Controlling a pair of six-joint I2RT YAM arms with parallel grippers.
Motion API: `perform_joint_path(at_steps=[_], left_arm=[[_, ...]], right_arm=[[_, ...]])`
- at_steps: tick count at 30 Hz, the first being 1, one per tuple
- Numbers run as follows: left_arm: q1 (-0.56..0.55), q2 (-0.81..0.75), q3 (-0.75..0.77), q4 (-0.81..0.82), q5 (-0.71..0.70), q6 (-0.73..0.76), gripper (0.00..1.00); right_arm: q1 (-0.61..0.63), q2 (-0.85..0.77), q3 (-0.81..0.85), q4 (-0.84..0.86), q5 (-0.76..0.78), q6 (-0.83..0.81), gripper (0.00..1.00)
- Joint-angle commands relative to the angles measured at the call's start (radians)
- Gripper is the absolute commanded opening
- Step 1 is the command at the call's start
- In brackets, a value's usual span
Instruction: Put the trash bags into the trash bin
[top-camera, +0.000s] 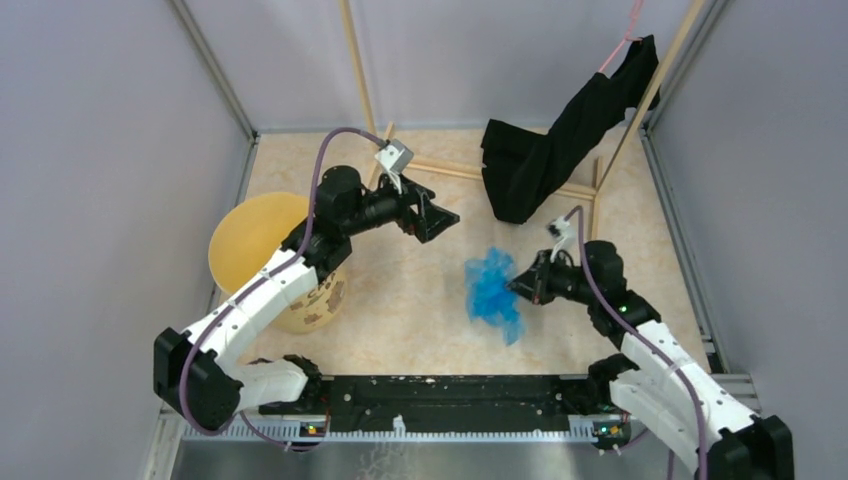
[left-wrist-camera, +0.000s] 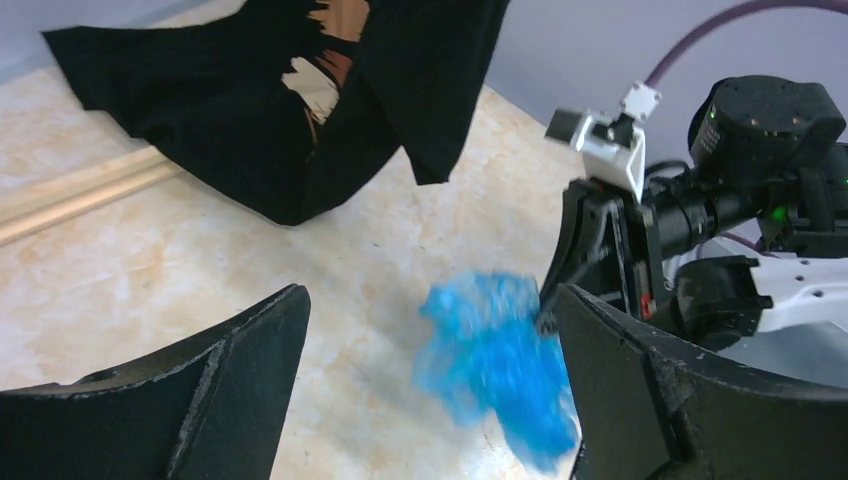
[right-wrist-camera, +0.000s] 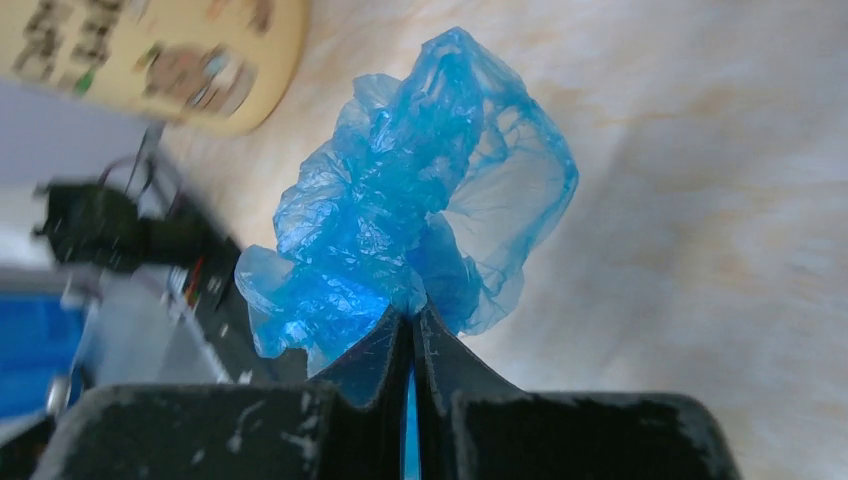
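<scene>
Pinching a bunched fold of the light, limp trash bags (right-wrist-camera: 400, 210) over the table (top-camera: 400, 320), well apart from the trash bin (top-camera: 245, 240), the right gripper (right-wrist-camera: 410, 318) has its jaws closed on film, while the left gripper (top-camera: 447, 221) gapes wide.

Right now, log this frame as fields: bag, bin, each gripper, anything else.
trash bag: blue, crumpled, outside the bin, right of centre
trash bin: yellow, upright, far left, no bag seen inside
right gripper: shut on the bag's edge
left gripper: open, empty, between bin and bag
black garment: hanging at back right
</scene>
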Motion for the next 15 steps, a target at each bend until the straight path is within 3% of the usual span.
perform_joint_path(at_steps=[1,6,10,15], left_arm=[[-0.026,0.013,0.033,0.056,0.087,-0.035,0.99],[-0.081,0.020,0.044,-0.002,-0.016,0.032,0.99],[-0.074,0.020,0.074,-0.170,-0.115,-0.074,0.99],[-0.071,0.039,0.047,-0.254,-0.055,-0.045,0.99]], right_arm=[[0.202,0.004,0.037,0.106,-0.022,0.030,0.00],[0.256,0.092,0.002,0.235,-0.004,0.093,0.00],[0.264,0.145,-0.019,0.304,-0.008,0.111,0.00],[0.265,0.128,-0.010,0.283,0.091,0.170,0.00]])
